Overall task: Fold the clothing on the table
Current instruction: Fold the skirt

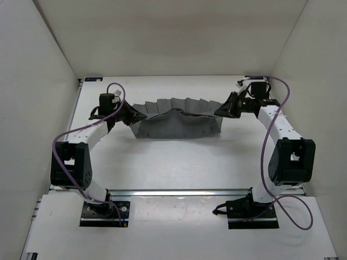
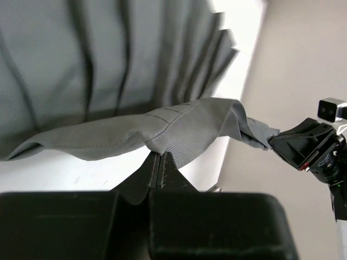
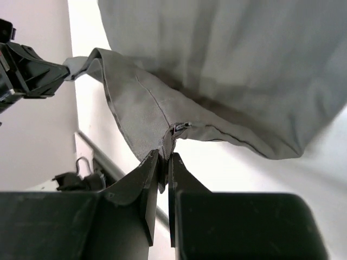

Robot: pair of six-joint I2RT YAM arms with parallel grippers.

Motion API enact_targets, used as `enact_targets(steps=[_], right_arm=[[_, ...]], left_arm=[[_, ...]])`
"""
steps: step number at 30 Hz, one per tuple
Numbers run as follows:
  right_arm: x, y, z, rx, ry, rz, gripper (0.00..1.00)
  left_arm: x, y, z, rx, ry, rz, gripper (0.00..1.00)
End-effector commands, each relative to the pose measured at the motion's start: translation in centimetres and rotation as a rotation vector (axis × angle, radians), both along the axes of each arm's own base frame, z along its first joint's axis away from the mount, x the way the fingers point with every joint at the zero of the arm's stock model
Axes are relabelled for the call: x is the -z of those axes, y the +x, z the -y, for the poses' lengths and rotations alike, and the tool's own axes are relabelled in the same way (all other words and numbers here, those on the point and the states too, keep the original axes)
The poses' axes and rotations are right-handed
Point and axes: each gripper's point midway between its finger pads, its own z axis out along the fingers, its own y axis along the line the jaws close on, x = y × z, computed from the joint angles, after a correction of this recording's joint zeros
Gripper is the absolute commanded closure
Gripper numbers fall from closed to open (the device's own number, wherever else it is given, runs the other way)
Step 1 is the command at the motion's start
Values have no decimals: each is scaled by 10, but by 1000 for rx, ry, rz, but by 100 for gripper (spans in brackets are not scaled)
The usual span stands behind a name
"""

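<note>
Left wrist view first: my black left claw (image 2: 158, 157) has its jaws pressed tight together, with a fold of the dark grey pleated fabric garment (image 2: 108, 54) nipped right at the fingertips. It's the plain band that I've got there, and the vertical pleats fan away beyond it.

Over to the right wrist view: my black right claw (image 3: 164, 157) is closed down to a thin slit, with the band's edge caught between the fingers, just below a small metal zip pull (image 3: 181, 125). So both claws have hold of the garment, one at each end of the band.

From overhead, the garment sits towards the far side of the flat white worktop (image 1: 179, 168), roughly centred between the two arms. The left end is at the left claw and the right end at the right claw. The band is drawn across between them and lifted off the surface, while the pleated part spreads out beneath and behind it, its zigzag hem showing along the far edge. Whether the near edge is touching the worktop I can't quite tell from here.

The thin metal rail (image 1: 179, 192) runs along the near edge, well apart from the fabric. The purple cables (image 1: 65, 141) loop beside each arm.
</note>
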Motion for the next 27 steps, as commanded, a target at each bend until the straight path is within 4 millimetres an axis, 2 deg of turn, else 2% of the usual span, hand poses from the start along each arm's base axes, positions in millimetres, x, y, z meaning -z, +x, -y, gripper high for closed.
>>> enact_targets(steps=[1,2,4,5,6,7,8,9,10,11,12,13,14,15,16,17,18,19,21,23,25,27], right_arm=[[-70,24,5,-21,-95,244,100],[-79,23,5,-19,-95,253,100],[-93,11,7,-20,-93,279,100],[-89,5,9,-16,-98,259,100],[-97,-3,7,-19,-103,278,100],[-95,-13,8,-18,-115,278,100],[-83,-23,9,-26,-127,242,100],[-90,-34,8,-28,-130,259,100],[-87,-49,8,-31,-136,261,100],[-71,-62,9,-32,-132,207,100],[-75,-75,8,-41,-127,230,100],[-67,-96,6,-54,-127,216,100],[-60,-114,8,-47,-131,211,100],[-41,-134,2,-82,-137,160,100],[-42,-147,3,-70,-155,185,100],[-34,-168,-1,-77,-157,168,100],[-18,-185,-7,-92,-145,105,100],[-22,-199,-9,-80,-128,102,100],[-27,-220,-13,-84,-85,102,100],[-41,-221,-11,-59,-98,132,100],[-56,-204,-2,-32,-138,171,100],[-50,-177,5,-13,-173,158,100]], left_arm=[[-81,22,3,25,-37,204,100],[-92,19,4,39,-31,231,100],[-102,7,6,50,-39,235,100],[-108,-5,9,67,-56,248,100],[-109,-19,10,78,-68,248,100],[-108,-27,11,86,-68,249,100],[-105,-45,11,89,-66,240,100],[-101,-62,10,98,-68,237,100],[-97,-72,10,97,-59,222,100],[-90,-90,8,99,-52,214,100],[-79,-110,6,106,-45,196,100],[-78,-128,5,116,-41,209,100],[-68,-141,6,122,-29,170,100],[-58,-162,5,132,-10,151,100],[-50,-175,10,154,1,127,100],[-44,-192,12,166,4,109,100],[-38,-207,13,166,-15,93,100],[-34,-221,16,181,-36,97,100],[-37,-231,13,142,-89,71,100],[-51,-228,12,120,-118,108,100],[-61,-208,11,103,-113,139,100],[-60,-187,13,85,-89,159,100]])
